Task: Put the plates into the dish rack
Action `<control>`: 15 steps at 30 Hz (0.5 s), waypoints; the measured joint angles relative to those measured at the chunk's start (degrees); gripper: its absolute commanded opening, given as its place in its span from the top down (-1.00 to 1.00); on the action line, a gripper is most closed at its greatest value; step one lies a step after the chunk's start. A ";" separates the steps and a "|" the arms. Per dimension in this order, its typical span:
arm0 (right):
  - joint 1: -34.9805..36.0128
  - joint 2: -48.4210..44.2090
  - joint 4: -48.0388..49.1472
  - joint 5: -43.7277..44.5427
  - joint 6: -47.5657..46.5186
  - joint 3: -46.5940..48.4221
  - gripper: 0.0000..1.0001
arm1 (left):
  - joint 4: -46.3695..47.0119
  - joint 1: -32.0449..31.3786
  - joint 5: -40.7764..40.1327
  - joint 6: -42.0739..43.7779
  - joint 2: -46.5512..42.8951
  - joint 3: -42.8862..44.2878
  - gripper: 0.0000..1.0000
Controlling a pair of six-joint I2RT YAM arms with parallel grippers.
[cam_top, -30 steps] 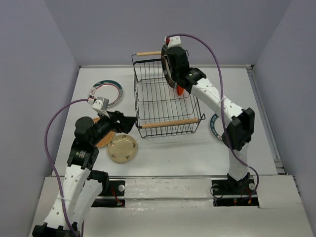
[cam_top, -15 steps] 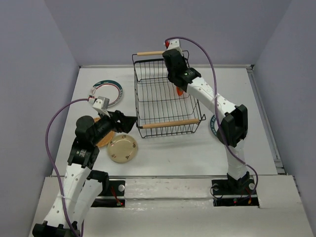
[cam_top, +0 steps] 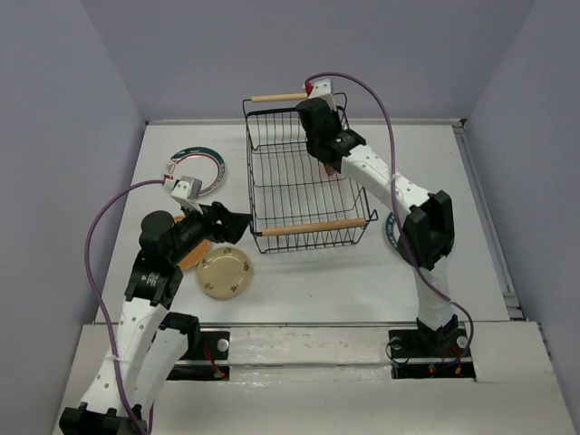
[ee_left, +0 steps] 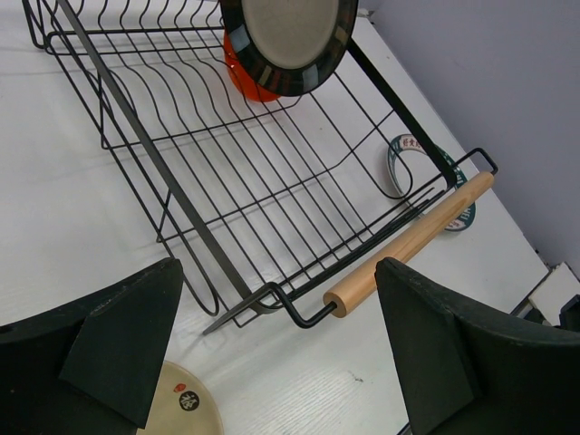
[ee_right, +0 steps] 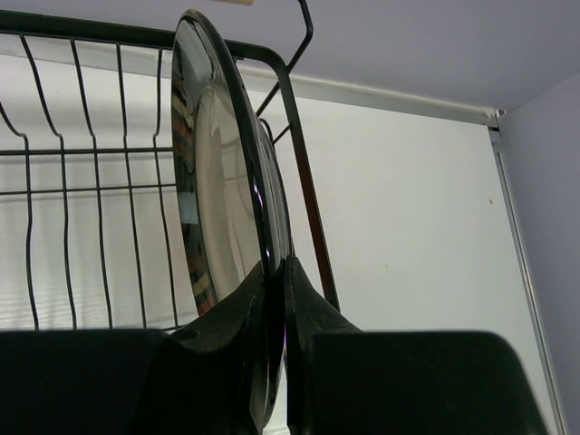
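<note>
Right gripper (ee_right: 275, 272): fingers clamped on the rim of the black-rimmed plate (ee_right: 227, 208), 1 finger on each face.
Black-rimmed plate: upright on edge, its beige centre showing in the left wrist view, at the far right end of the dish rack (cam_top: 249, 181). Whether its lower rim touches the wires cannot be told.
Orange plate (ee_left: 243, 80): standing in the rack just behind the black-rimmed plate and mostly hidden by it.
Left gripper (cam_top: 237, 227): fingers wide apart with nothing between them, held high near the rack's near-left corner.
Rack handles: 2 light wooden bars, the near handle (ee_left: 412, 243) and the far handle (cam_top: 279, 97).
Cream plate (cam_top: 225, 272): flat on the table (cam_top: 308, 290), just beside the left gripper. It carries a small dark mark (ee_left: 186, 401) like a single character, which cannot be read.
Tan-brown plate (cam_top: 193, 257): flat on the table, touching the cream plate and largely under the left arm.
Left teal-striped plate (cam_top: 217, 168): flat on the table left of the rack. There is a small red mark on its rim, too small to read.
Right teal-striped plate (ee_left: 396, 172): flat on the table beyond the rack's right side. There is red lettering on its rim, not legible.
</note>
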 measured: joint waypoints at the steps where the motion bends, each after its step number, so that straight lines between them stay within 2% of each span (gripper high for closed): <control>1: 0.00 0.00 0.17 0.04 0.52 -0.42 0.86 | 0.00 0.00 0.02 0.02 0.00 0.00 -0.97; 13: -0.59 2.89 1.79 -1.09 5.88 -2.82 0.86 | 0.02 0.00 0.15 0.00 0.00 0.00 -0.97; 15: -0.76 2.89 1.90 -1.09 6.32 -2.91 0.61 | 0.02 0.00 0.15 0.02 0.04 0.00 -0.97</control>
